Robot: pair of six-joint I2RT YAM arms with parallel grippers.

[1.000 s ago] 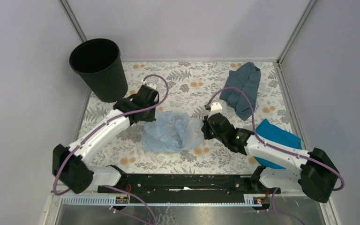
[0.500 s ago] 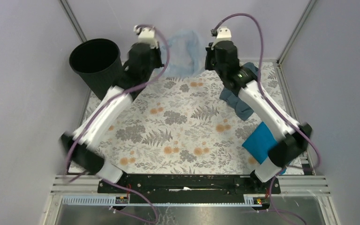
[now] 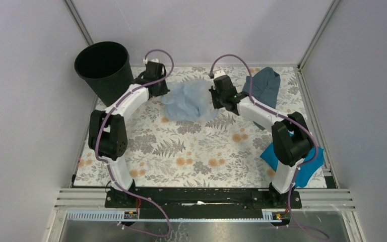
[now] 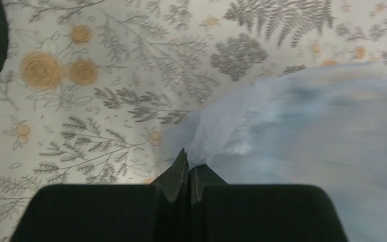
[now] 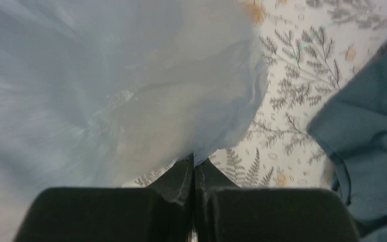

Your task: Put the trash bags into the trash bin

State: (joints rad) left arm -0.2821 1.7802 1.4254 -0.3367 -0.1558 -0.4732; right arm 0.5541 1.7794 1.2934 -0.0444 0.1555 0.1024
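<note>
The pale light-blue translucent trash bag (image 3: 189,101) hangs spread between my two grippers over the far middle of the floral table. My left gripper (image 3: 162,92) is shut on the bag's left edge; the left wrist view shows its jaws (image 4: 189,166) pinching the plastic (image 4: 302,136). My right gripper (image 3: 214,98) is shut on the bag's right edge; the right wrist view shows its jaws (image 5: 194,164) pinching the plastic (image 5: 111,85). The round black ribbed trash bin (image 3: 106,73) stands upright at the far left corner, left of my left gripper, and looks empty.
A dull grey-blue cloth (image 3: 263,91) lies at the far right, also in the right wrist view (image 5: 368,146). A bright blue cloth (image 3: 302,156) lies at the right edge behind the right arm. Walls close in on the table at the back and on both sides.
Both grippers picked the bag up off the near middle of the table, raised it high toward the back wall, then lowered it to the far middle, still held at both edges.
</note>
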